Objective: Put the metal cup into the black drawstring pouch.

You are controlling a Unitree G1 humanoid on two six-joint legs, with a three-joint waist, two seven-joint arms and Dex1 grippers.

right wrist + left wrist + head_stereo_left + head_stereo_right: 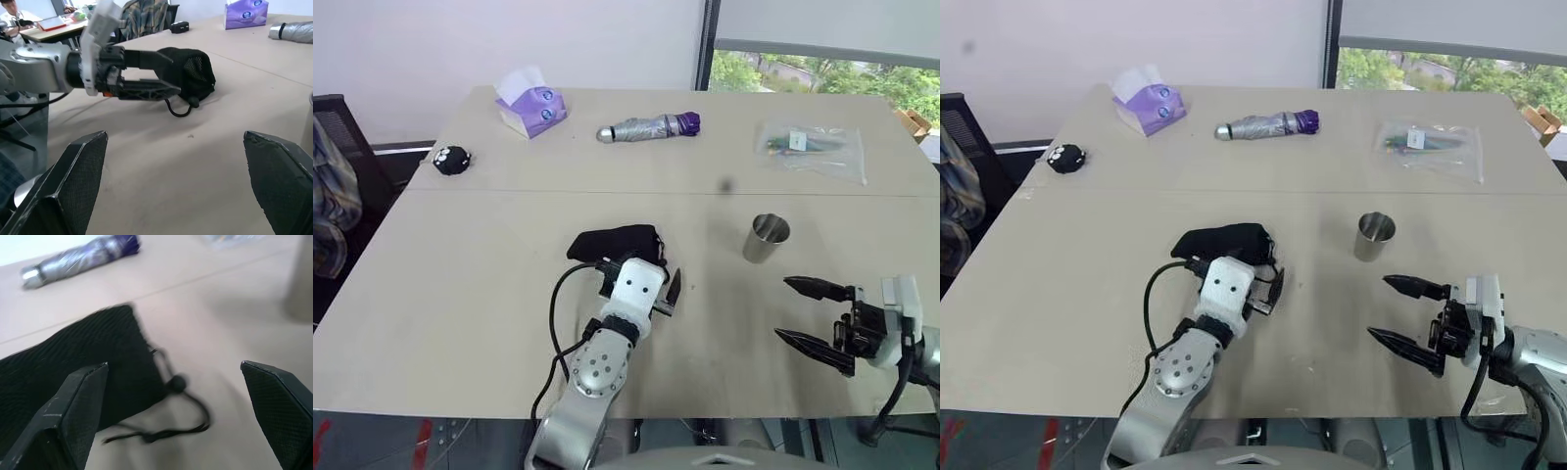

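I see a beige table (460,294) beneath a window (822,69). The black drawstring pouch (617,242) lies mid-table, the left gripper (651,284) spread just over it. The metal cup (766,238) stands right of it, beyond the spread, empty right gripper (808,313). My right wrist view adds a background desk (49,27).

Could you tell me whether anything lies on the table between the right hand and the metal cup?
No, that stretch is bare tabletop. In the left eye view the open right hand sits nearer the table's front edge than the upright metal cup, with nothing between them.
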